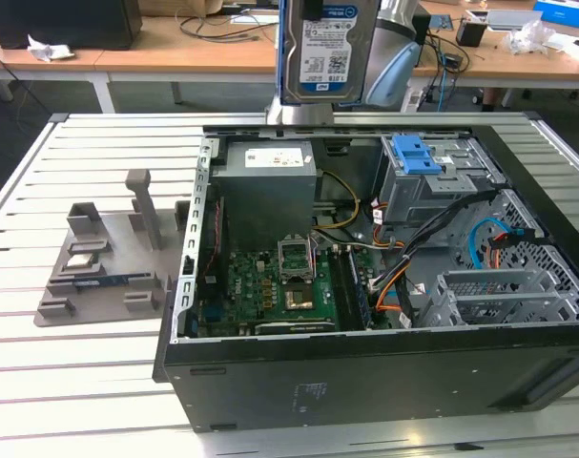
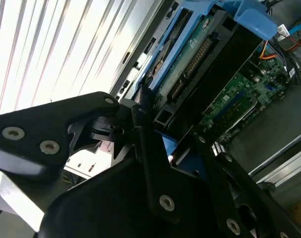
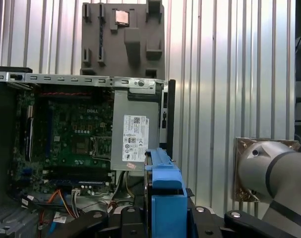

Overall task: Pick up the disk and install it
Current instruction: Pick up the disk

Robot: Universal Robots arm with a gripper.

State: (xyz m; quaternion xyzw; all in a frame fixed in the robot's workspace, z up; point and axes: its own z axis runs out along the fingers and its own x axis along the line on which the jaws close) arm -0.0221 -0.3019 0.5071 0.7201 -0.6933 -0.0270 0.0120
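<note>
Disk hangs upright in the air, held by the gripper, above the far edge of the open computer case and well apart from it. In the exterior view its white-and-blue label faces the camera, and its lower end is over the grey power supply, which carries a white sticker. The arm stands just behind the disk.

In the first wrist view the disk is seen edge-on, and its blue carrier frame sits between the black jaws. The jaws are closed against the two flat sides of the disk. In the second wrist view the green circuit board on the back of the disk is turned to the camera, with the motherboard far below it.

The case lies on its side on the slatted metal table, toward the exterior view's right. A blue latch plate sits on the drive cage at the far side of the case. A grey fixture tray rests just beside the case, nearer the table edge on the exterior view's left
</note>
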